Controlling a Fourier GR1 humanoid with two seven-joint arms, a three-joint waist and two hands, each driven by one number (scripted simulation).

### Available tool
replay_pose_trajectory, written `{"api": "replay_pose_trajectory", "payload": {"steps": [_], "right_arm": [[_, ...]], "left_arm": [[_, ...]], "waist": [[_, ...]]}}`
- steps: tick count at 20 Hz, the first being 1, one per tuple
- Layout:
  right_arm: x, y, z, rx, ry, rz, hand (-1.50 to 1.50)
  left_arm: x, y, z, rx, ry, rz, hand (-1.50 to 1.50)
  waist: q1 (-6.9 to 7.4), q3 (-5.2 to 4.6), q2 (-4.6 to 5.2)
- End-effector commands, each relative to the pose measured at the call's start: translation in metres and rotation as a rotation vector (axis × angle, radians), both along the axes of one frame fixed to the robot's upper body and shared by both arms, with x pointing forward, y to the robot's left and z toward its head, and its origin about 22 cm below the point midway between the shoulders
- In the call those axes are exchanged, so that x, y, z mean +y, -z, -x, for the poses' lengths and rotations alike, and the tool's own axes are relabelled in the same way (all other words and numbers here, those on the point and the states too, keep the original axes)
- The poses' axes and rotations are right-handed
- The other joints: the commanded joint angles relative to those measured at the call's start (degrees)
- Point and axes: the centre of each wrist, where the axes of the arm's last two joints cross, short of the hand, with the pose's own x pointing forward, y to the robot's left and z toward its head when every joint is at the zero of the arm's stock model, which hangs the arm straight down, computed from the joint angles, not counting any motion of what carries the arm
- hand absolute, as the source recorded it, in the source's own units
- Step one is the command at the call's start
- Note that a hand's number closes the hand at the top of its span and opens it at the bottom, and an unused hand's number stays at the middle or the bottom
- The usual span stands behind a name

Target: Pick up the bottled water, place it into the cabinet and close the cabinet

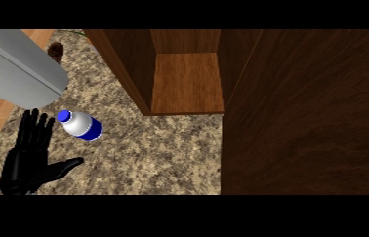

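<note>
The bottled water [81,126] is white with a blue cap and a blue band, and sits on the speckled stone counter [151,153] at the left, its cap towards the upper left. My left hand [26,167] shows at the lower left, open with fingers straight and pointing up, just left of and below the bottle, not touching it. The wooden cabinet [187,80] stands open at the top middle, its inner shelf bare. Its dark door [296,114] is swung out and fills the right side. My right hand does not show.
A large grey rounded body [25,70] hangs over the upper left corner, just above the bottle. A small brown object [56,50] lies beside it at the back. Bare counter stretches between the bottle and the cabinet door.
</note>
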Motion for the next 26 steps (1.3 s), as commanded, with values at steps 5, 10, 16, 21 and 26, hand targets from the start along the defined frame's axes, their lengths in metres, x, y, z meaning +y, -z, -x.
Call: {"api": "replay_pose_trajectory", "payload": {"steps": [5, 10, 16, 21, 26], "right_arm": [[0.006, -0.041, 0.010, -0.054, -0.008, -0.001, -1.50], [-0.001, -0.044, 0.018, -0.062, -0.005, 0.017, -1.50], [-0.004, -0.042, 0.022, -0.060, 0.020, 0.025, -1.50], [0.000, -0.036, 0.020, -0.069, 0.022, 0.012, -1.50], [-0.016, -0.026, 0.024, -0.071, -0.005, 0.021, -1.50]], "left_arm": [[0.022, 0.038, -0.028, 0.016, -0.017, 0.024, -1.50], [0.025, 0.056, -0.033, 0.031, -0.029, 0.024, -1.50], [-0.005, 0.076, -0.045, 0.031, -0.050, 0.019, -1.50], [0.017, 0.096, -0.027, 0.033, -0.065, 0.006, -1.50], [-0.007, 0.094, -0.057, -0.018, -0.025, 0.124, -1.50]], "waist": [[0.25, -0.07, 0.32], [0.03, -0.06, 0.28], [0.11, -0.02, 0.21], [0.34, -0.08, 0.39], [-0.24, -0.09, 0.42]]}}
